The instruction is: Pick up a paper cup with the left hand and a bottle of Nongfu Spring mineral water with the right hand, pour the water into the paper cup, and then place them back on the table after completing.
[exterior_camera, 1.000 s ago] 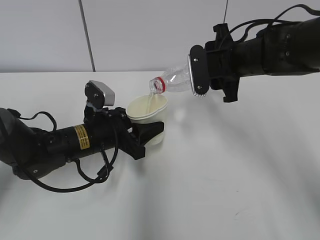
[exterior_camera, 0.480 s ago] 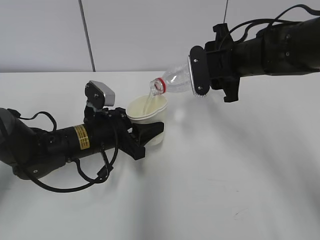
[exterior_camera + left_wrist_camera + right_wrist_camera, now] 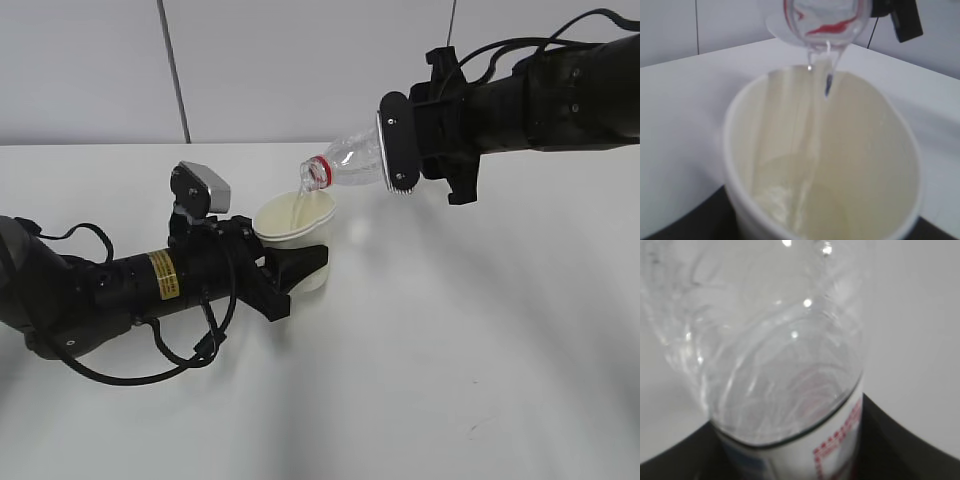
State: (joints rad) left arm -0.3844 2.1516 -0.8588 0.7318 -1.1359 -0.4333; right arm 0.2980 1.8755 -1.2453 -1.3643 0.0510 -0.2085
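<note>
Almost nothing has shifted over the last second: your right hand (image 3: 395, 140) stays clamped about half-open on the bottle (image 3: 350, 160), tipped neck-down, and your left hand (image 3: 285, 265) keeps its half-open hold on the cup (image 3: 295, 225) just above the table (image 3: 450, 350). Water (image 3: 815, 150) runs in a thin stream into the cup, pooling at the bottom. That steadiness suggests you are mid-pour; the cup looks well short of full, so righting the bottle comes later
</note>
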